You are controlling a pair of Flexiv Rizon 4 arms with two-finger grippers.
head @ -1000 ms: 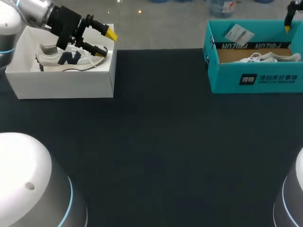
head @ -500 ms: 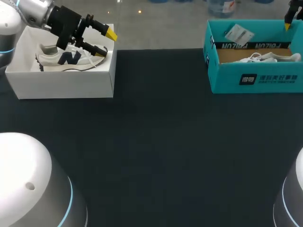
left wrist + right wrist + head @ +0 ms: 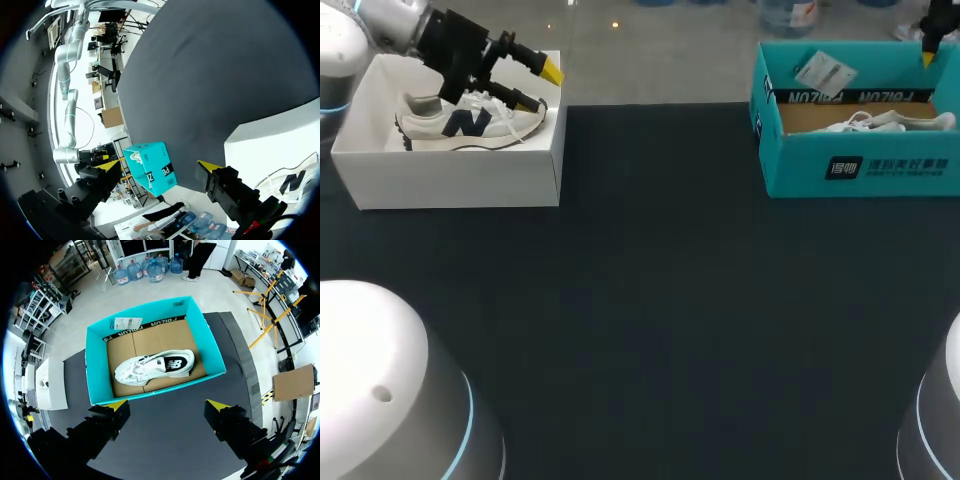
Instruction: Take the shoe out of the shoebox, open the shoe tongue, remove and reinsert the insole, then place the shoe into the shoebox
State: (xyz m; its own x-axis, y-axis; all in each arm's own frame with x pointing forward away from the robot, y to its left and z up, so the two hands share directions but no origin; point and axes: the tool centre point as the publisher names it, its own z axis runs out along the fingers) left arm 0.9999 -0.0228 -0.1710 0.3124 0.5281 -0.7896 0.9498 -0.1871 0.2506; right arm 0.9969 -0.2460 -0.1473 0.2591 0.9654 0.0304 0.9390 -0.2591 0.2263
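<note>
1. Left gripper (image 3: pixel 544 87): spread wide, empty, just above the toe end of the navy-marked shoe (image 3: pixel 470 122) in the white box (image 3: pixel 460 180); points across the table, not down.
2. Navy-marked shoe: flat, long axis along the box, toe toward table middle.
3. Right gripper (image 3: pixel 166 405): wide apart, empty, high over the teal box (image 3: pixel 97 375) holding a white shoe (image 3: pixel 152 367).
4. Left arm nearer; probably needs tilting down to straddle the width.

Dark table (image 3: pixel 660 300), perhaps cloth-covered: white shoebox (image 3: pixel 460 180) far left, teal shoebox (image 3: pixel 860 165) far right.
</note>
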